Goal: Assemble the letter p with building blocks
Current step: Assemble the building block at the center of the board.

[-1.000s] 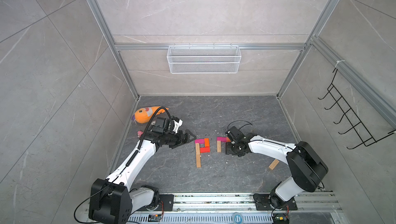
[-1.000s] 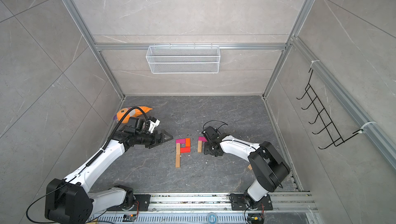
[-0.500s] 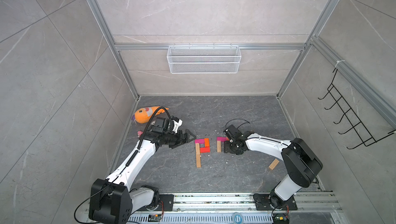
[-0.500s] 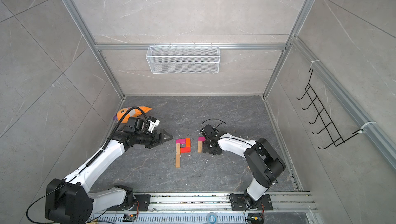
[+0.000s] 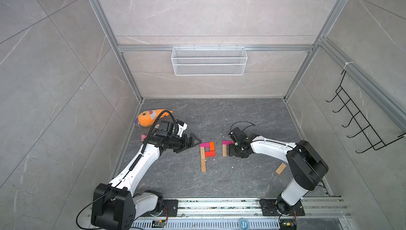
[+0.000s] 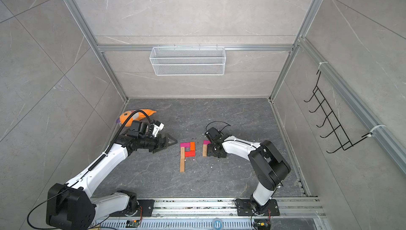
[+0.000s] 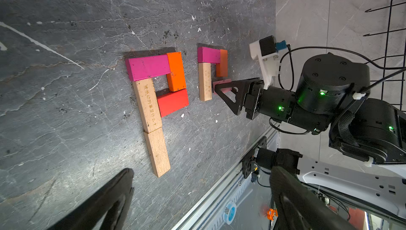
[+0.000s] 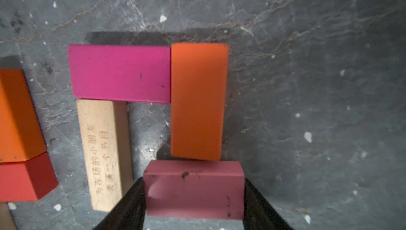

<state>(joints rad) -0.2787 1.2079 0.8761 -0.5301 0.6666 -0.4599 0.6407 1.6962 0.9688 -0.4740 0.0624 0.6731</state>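
Right gripper [image 8: 193,181] clamps a light pink rectangular wooden brick [image 8: 194,192], just beside the orange wooden brick [image 8: 198,101] of the half-built letter p [image 5: 224,150], mid-frame in both top views. Left gripper [image 5: 192,144] gapes wide, left of the finished brick P [image 5: 203,158].

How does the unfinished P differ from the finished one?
The finished P has two tan stem bricks and a red brick closing its loop. The unfinished P has one tan brick, and its pink brick sits between the fingers of the right pincer. Both: magenta top, orange side.
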